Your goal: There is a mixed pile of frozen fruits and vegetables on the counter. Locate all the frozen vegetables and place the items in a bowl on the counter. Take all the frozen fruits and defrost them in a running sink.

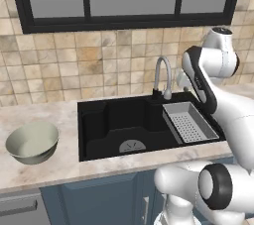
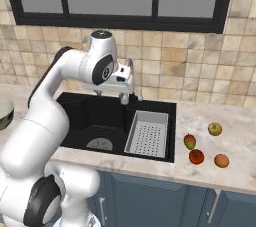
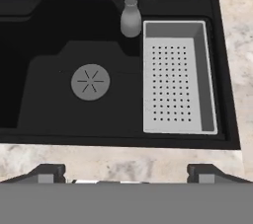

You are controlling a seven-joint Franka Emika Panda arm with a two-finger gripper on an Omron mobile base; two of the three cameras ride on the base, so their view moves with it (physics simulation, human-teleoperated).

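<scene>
hand view: jaws wide above sink (image 3: 99, 94)

The white arm rises from its base, bends at the dark elbow joint and reaches forward, wrist turned downward. The end effector (image 3: 126, 173) hangs high with nothing between its fingers (image 3: 49, 172), and the two dark tips stand wide apart.
</scene>
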